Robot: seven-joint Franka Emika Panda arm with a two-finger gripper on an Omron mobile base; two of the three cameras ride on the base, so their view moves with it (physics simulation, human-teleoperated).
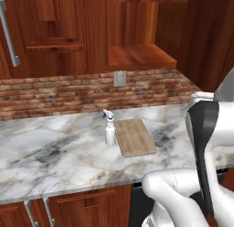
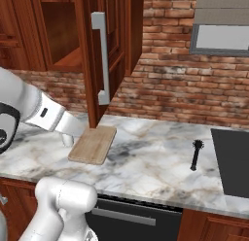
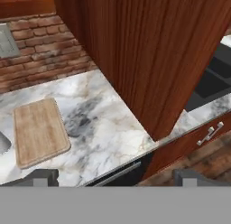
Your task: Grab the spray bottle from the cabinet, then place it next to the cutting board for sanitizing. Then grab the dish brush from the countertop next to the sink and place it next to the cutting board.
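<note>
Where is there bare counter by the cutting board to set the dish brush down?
The cutting board has open marble on its sink side, a wide stretch of countertop running to the dish brush. The strip in front of the board is also bare. The far side is taken: the spray bottle stands right against that edge.

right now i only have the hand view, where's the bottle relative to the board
Observer: The bottle stands upright on the countertop, close beside the long edge of the board that faces left in the left base view.
Operator: ok and the brush
Observer: The brush lies flat on the countertop near the sink, well apart from the board.
Operator: which way is its head
Observer: Head toward the brick wall, handle toward the counter's front edge.
</note>
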